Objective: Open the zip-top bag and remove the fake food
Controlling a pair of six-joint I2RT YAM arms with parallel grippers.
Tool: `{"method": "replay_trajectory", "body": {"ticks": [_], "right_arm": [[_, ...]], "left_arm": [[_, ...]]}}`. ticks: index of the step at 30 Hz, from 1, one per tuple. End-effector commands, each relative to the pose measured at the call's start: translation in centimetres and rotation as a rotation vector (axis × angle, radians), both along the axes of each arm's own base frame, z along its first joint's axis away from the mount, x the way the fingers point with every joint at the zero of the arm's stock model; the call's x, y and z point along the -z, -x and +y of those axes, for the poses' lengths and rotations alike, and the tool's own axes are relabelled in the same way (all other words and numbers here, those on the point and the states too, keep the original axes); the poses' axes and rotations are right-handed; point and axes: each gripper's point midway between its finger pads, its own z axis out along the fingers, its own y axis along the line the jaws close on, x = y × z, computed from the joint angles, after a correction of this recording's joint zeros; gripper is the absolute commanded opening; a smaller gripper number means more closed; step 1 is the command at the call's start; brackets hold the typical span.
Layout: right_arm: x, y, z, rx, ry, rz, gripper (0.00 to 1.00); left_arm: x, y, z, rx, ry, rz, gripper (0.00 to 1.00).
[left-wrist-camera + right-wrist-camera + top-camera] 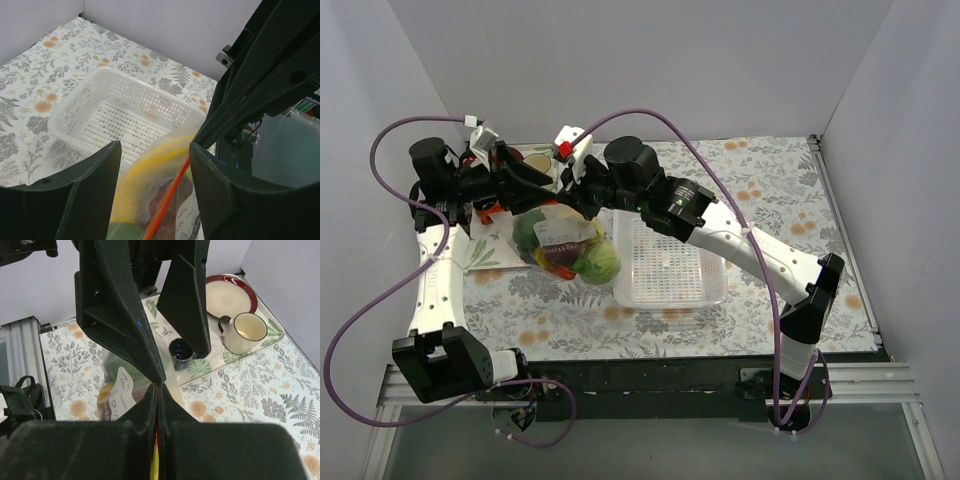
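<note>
Clear zip-top bag [570, 250], white basket [670, 270], floral table [770, 190]

Floral-print table [770, 200] from wall to wall. Flat on it near the middle, a white perforated basket [670, 268], open side up. Off to the basket's left, toward the far corner, a leaf-patterned tray [202, 367] carrying a red-rimmed plate [231, 295], an upright cream cup [245, 332] and a small dark-blue bowl [181, 349].

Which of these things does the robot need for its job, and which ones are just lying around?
For the job:
zip-top bag
fake food inside it
right pincer, shut on the bag
left pincer, open, with the bag between its fingers

Just lying about:
white basket
cup
red-rimmed plate
small dark blue bowl
</note>
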Motion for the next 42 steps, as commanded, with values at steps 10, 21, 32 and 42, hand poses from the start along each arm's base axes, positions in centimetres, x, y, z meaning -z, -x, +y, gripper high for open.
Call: {"method": "replay_trajectory", "body": {"ticks": [10,21,32,42], "right_arm": [[-8.3,-1.6,-2.2,0.080,-0.180,-0.182,0.01],[-9.1,-1.2,-2.5,0.064,-0.208,-0.184,0.01],[-9.9,-0.2,-2.0,0.009,-0.238,-0.153,0.01],[-9.1,-0.7,-1.9,0.033,-0.233,-0.155,0.04]], "left_arm": [[-1.5,6.9,-1.7,0.342,0.062,0.042,0.69],[-2.0,6.9,-1.9,0.351,0.054,0.006,0.61],[-0.3,6.7,-2.2,0.359,0.063,-0.023,0.44],[-1.5,6.8,-2.1,0.359,0.049,-0.056,0.00]]}}
